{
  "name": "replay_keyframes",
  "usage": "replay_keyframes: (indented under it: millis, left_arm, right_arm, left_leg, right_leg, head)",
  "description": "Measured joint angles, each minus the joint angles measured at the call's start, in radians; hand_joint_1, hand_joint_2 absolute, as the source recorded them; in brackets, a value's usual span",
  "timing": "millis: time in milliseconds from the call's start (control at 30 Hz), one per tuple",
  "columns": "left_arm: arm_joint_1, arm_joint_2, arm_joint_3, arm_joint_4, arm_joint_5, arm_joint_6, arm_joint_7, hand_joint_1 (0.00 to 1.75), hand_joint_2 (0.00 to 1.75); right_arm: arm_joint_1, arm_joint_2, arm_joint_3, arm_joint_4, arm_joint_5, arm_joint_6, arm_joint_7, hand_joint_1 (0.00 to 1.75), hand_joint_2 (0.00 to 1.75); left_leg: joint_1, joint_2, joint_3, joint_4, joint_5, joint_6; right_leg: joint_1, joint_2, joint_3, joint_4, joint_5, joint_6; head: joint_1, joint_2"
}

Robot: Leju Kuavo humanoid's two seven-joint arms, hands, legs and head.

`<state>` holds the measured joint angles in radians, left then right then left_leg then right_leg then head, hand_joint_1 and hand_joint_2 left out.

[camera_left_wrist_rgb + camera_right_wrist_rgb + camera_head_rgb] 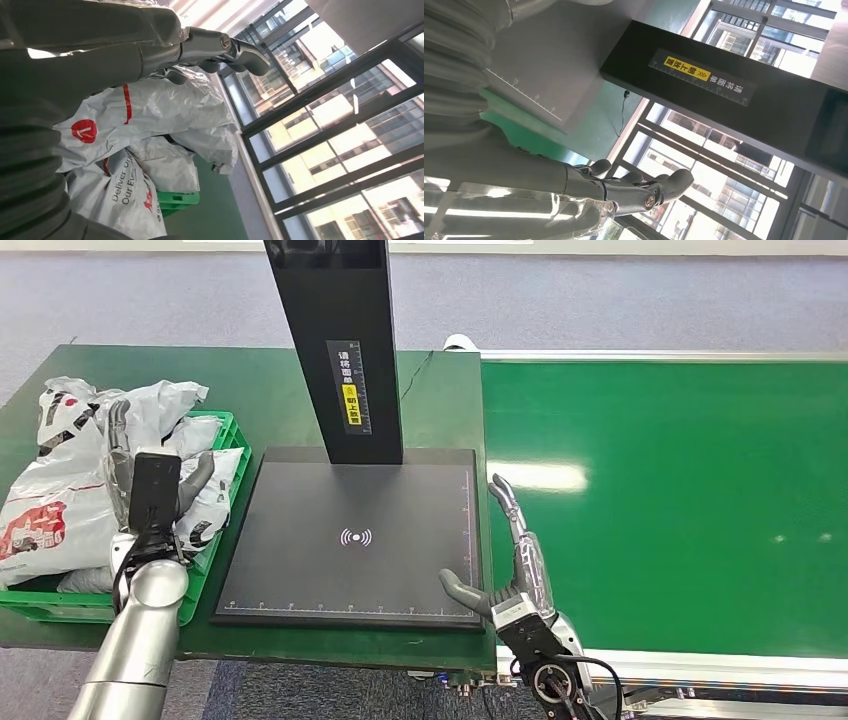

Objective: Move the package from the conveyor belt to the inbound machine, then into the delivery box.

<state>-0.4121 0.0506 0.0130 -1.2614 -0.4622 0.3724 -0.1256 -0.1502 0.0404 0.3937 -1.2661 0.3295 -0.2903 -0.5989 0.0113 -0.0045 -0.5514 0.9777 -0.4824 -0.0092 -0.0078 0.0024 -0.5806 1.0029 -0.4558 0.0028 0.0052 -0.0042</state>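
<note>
A green-covered bench (300, 390) is seen from the head view, with the green conveyor belt (680, 490) running just beside it on the right. The inbound machine is set on the bench: a flat black scanning plate (350, 570) marked with a white wireless symbol and ruler ticks along its edges, and a black upright column (335, 330) bearing a yellow and white label. No package is seen on the plate or on the visible stretch of belt. To the left of the plate a green plastic crate (215, 550), the delivery box, is heaped with grey and white plastic mailer packages (60, 510), some printed in red; the heap rises above the crate rim. The left robot hand (150, 490) is held over the crate's right side, above the packages, with its fingers apart and pointing away from the robot; nothing is gripped in it. In the left wrist view the same fingers (220, 50) are seen spread above the crumpled mailers (150, 125), though whether they touch the packages cannot be told. The right robot hand (515, 560) is held at the seam between plate and belt, near the plate's front right corner, with fingers extended forward, thumb out toward the plate, and nothing held.
</note>
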Motion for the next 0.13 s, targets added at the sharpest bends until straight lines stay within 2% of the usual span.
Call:
replay_keyframes:
  millis: [133]
  left_arm:
    - [0.019, -0.01, -0.002, -0.035, 0.047, 0.014, -0.049, 0.0, 1.75]
  right_arm:
    - [0.0, 0.0, 0.0, 0.0, -0.001, 0.0, 0.0, 0.0, 1.75]
  left_leg:
    - [0.0, 0.0, 0.0, 0.0, 0.0, 0.0]
  right_leg:
    - [0.0, 0.0, 0.0, 0.0, 0.0, 0.0]
  head:
    - [0.0, 0.0]
